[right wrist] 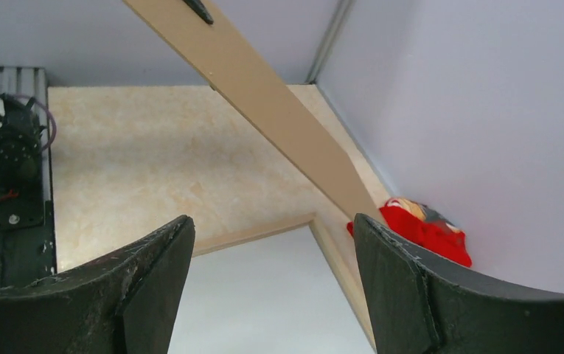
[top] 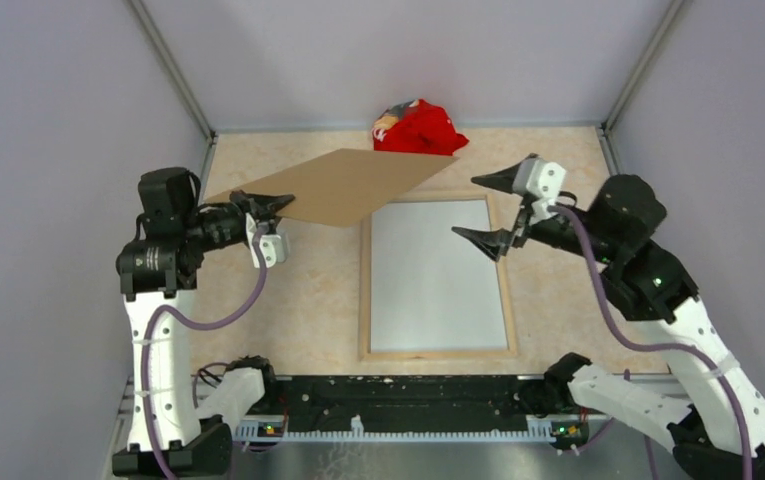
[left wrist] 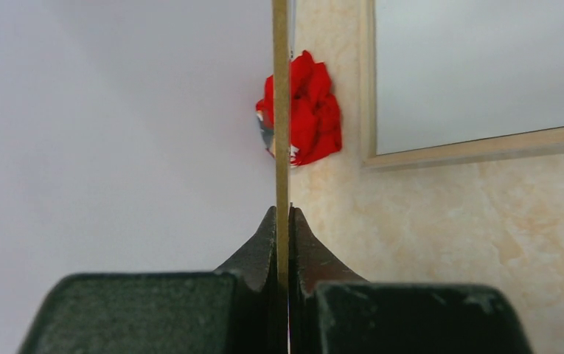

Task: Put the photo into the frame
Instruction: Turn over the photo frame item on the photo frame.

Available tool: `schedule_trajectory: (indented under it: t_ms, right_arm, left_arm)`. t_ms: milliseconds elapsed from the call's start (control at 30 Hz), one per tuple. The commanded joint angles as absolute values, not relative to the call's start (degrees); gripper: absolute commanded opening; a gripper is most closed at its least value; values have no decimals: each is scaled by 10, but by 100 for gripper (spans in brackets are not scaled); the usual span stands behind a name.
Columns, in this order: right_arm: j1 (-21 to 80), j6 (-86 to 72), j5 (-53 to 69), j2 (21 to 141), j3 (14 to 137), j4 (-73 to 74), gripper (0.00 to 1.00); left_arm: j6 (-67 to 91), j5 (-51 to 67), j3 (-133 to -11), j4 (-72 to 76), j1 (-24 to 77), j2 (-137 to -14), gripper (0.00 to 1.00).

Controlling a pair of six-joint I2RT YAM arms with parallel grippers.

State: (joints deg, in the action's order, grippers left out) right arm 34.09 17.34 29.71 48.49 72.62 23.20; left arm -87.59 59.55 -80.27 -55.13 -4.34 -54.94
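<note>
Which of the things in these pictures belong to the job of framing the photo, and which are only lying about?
Belong to the job:
- large pale wood rectangular frame, lying flat
- white sheet inside it, probably the photo's back
- thin brown backing board, pinched by the left tool
- right tool, open above the frame

Lying about:
- crumpled red cloth at the far wall

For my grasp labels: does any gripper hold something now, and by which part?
The left gripper pinches the brown backing board by its near edge; the right gripper is open and empty.

left gripper (top: pixel 276 207): pinching tilted backing board (top: pixel 348 185) | right gripper (top: pixel 464 206): jaws apart over frame (top: pixel 436 353)
</note>
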Motion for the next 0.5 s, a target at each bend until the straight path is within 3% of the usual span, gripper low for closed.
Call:
schedule_trajectory:
  t_ms: [0,167,467]
  right_arm:
    - [399,301,308,545,748,248,79]
    - [481,362,227,601,771,268,80]
    - [495,402,198,652,749,214,80]
  left_arm:
    - [-978,659,-850,-669,-40,-558,0]
    - [-1008,657,-868,-715,-40,-570,0]
    - [-1025,675,-891,-747,-40,-572,0]
